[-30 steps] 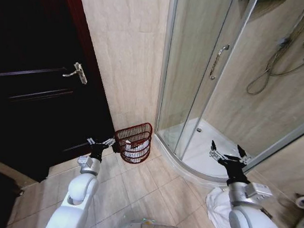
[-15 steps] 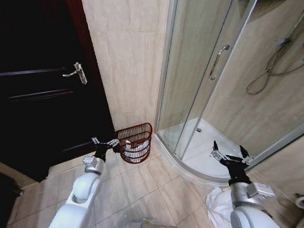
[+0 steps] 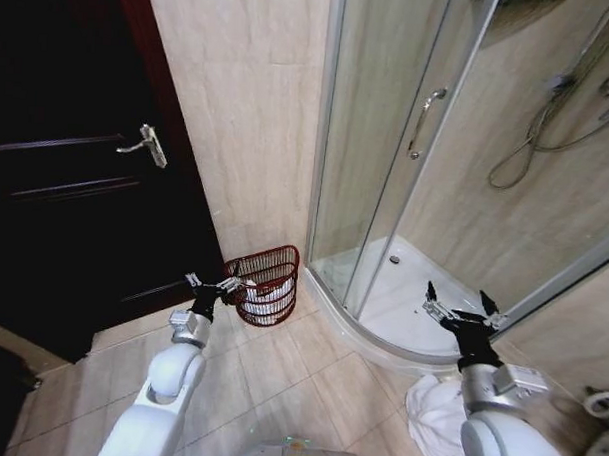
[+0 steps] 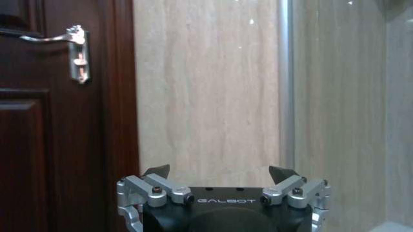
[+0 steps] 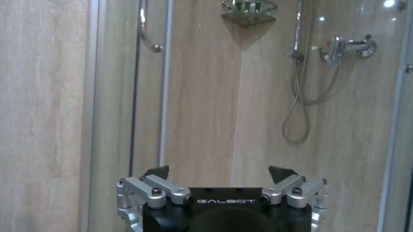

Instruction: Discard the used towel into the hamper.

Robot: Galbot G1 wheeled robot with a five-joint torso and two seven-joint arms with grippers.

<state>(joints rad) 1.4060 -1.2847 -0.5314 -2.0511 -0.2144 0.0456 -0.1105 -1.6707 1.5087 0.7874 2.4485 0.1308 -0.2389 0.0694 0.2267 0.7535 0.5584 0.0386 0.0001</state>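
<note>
Reddish-brown wicker, that's the hamper (image 3: 263,285), one small round openwork basket standing on the tiled floor (image 3: 279,377) at the foot of the beige wall, between the dark wooden door (image 3: 66,180) and the curved edge of the shower tray (image 3: 402,311). Something white lies inside it, showing through the ribs. My left gripper (image 3: 214,284) is held level well above the floor, showing beside the hamper's rim in my head view, fingers spread wide with nothing between them; from my left wrist I see both fingertips (image 4: 156,170) parted against the wall panel, one silver door handle (image 4: 61,41) off to the side. My right gripper (image 3: 459,306) sits well apart from the hamper, over the front lip of the shower tray, its two fingers splayed just as wide and holding nothing. From my right wrist those tips (image 5: 282,172) frame the shower: one hose (image 5: 300,104) looping down, one mixer tap (image 5: 348,46), one corner shelf (image 5: 249,8) up high. One white towel (image 3: 433,418) lies crumpled on the floor by my right arm, near the bottom right corner of my head view, untouched by either gripper.
</note>
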